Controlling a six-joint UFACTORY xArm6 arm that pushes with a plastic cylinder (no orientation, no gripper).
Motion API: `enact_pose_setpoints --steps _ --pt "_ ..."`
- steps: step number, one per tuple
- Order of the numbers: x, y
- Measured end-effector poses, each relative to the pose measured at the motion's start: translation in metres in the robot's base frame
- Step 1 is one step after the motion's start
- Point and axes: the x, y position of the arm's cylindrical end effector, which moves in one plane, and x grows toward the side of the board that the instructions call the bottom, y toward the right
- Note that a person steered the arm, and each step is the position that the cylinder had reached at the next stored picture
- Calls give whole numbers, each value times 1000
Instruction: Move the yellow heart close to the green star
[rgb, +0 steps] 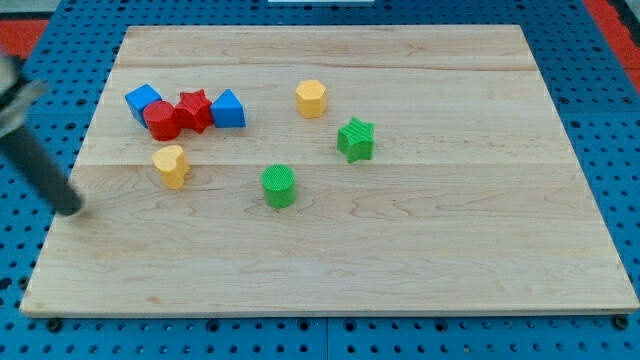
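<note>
The yellow heart (172, 165) lies on the wooden board at the view's left of centre. The green star (356, 139) lies to its right, past the middle of the board. My tip (71, 208) is at the board's left edge, left of and a little below the yellow heart, apart from it. The rod rises from the tip toward the view's upper left.
A green cylinder (279, 186) sits between heart and star, slightly lower. A yellow hexagon (311, 98) is above the star's left. A cluster sits above the heart: blue block (143, 100), red cylinder (161, 121), red star (194, 110), blue block (229, 109).
</note>
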Motion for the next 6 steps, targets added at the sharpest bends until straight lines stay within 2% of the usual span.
enact_pose_setpoints --steps 1,2,5,6 --pt "-39 85" --pt "-46 169" --pt "-59 229" --pt "-62 225"
